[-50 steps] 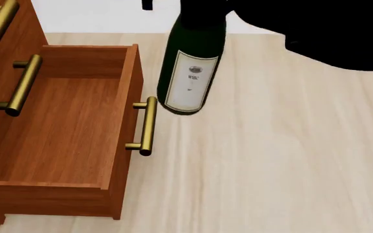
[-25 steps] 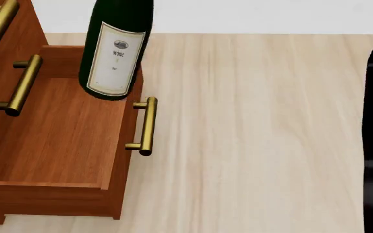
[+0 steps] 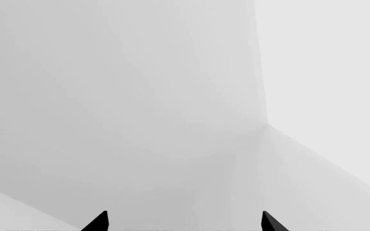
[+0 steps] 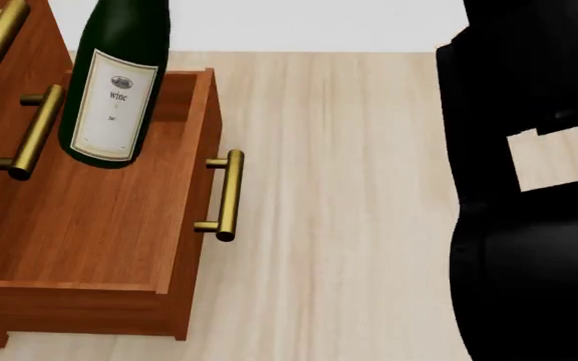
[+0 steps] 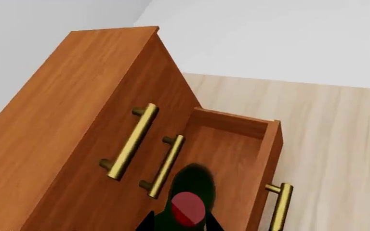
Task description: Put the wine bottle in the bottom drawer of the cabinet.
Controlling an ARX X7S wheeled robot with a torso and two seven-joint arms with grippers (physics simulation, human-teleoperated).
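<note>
Right gripper [image 5: 177, 222] clamped on wine bottle [image 4: 114, 83], upright above the open bottom drawer [image 4: 88, 218] near the cabinet body; early release could topple it; left gripper [image 3: 183, 222] fingers apart, empty

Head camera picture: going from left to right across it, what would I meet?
Brass handles of the upper drawers → wine bottle, hanging over the open bottom drawer → that drawer's brass handle → bare pale wooden floor → the robot's black arm at the right edge.
</note>
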